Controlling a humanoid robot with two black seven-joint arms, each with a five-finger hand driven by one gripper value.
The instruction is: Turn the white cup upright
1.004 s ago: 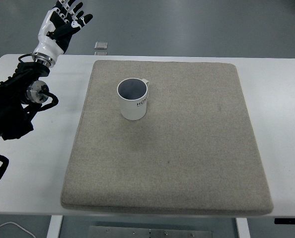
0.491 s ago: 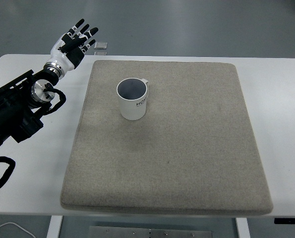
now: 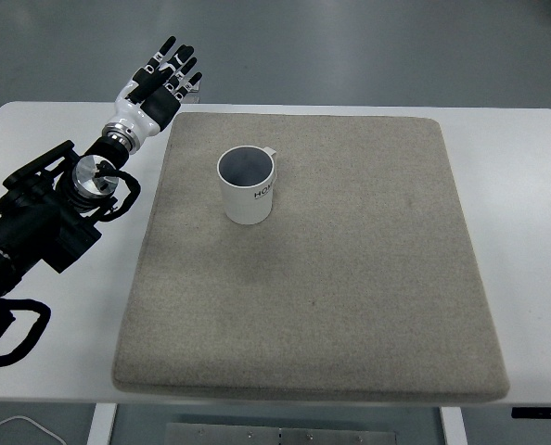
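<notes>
The white cup (image 3: 249, 185) already stands mouth-up, well right of and nearer than the left hand (image 3: 157, 85), whose empty fingers are spread, so withdraw without brushing it

White table (image 3: 62, 371), grey felt mat (image 3: 350, 278) covering most, small, possibly metal object (image 3: 193, 86) at far edge

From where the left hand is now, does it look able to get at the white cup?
Probably yes. The left hand hovers open over the mat's far left corner, and the white cup stands upright and alone on the mat. Nothing lies between them, so the way looks free.
</notes>
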